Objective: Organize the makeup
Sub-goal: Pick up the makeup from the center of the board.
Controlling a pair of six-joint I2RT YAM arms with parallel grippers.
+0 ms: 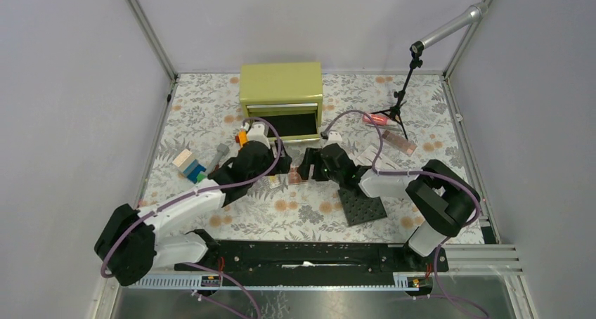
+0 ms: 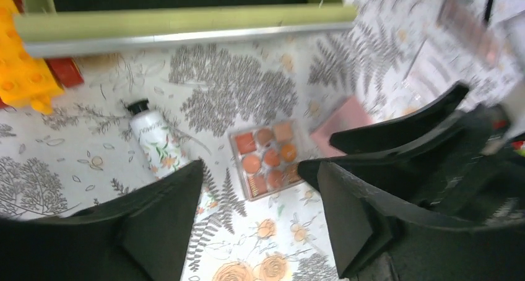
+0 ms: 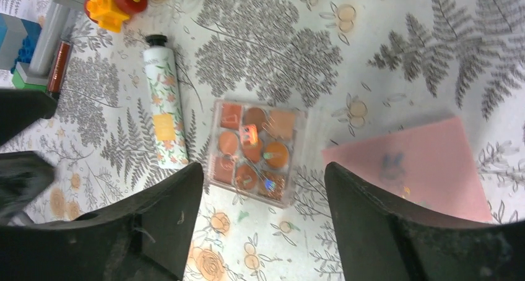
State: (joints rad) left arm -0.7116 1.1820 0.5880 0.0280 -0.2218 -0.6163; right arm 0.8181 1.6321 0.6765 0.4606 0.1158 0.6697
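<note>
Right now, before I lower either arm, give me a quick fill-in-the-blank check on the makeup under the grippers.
1. The tube beside the palette has a ___ cap.
2. The palette lies between the tube and a ___ square.
3. The left gripper and right gripper are both ___, holding nothing.
Missing words: black; pink; open.

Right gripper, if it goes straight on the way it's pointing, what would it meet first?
Probably the eyeshadow palette: it lies centred under the open right gripper, nothing between them, though how far below it sits is unclear.
</note>
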